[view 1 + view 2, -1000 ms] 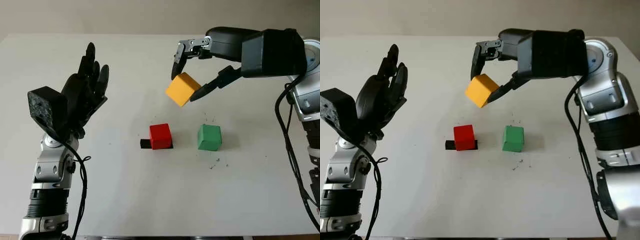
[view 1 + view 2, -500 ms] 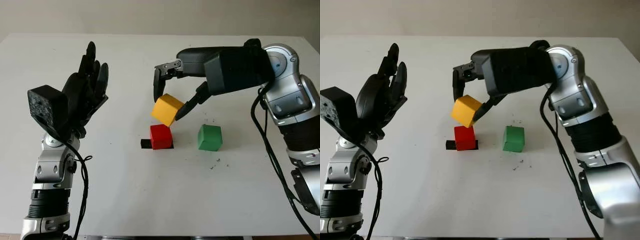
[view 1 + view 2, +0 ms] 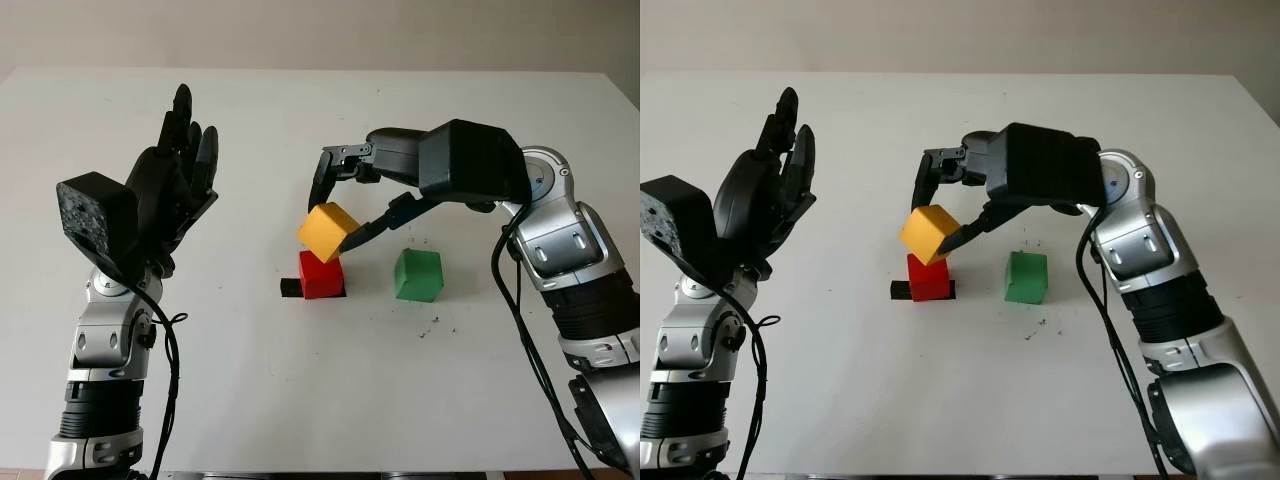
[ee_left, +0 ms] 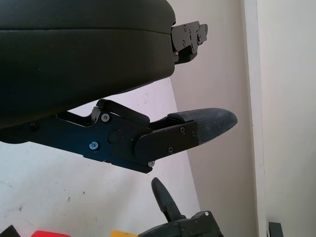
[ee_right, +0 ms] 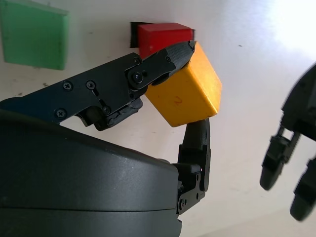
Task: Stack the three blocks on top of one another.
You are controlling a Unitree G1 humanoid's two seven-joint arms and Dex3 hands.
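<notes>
Left eye view: we see a white desk carrying two small cubes, with a third held above it. The right hand, black and three-fingered, reaches in from the right on a silver and black arm and grips the yellow-orange cube-shaped block between its fingers. This block is tilted, with one corner pointing down, and it sits directly above the red cube-shaped block; we cannot tell whether the two touch. The red block stands on the desk over a small black rectangular marker that shows at its left side. The green cube-shaped block stands on the desk just to the right of the red one, apart from it, with a few dark specks scattered on the surface nearby.

The left hand is raised above the left part of the desk, well apart from the blocks, open and holding nothing.

In the right wrist view we see the yellow-orange block pinched between one finger laid across its upper face and another finger pressed against an opposite face, with the red block right behind it and the green block off to the side.
</notes>
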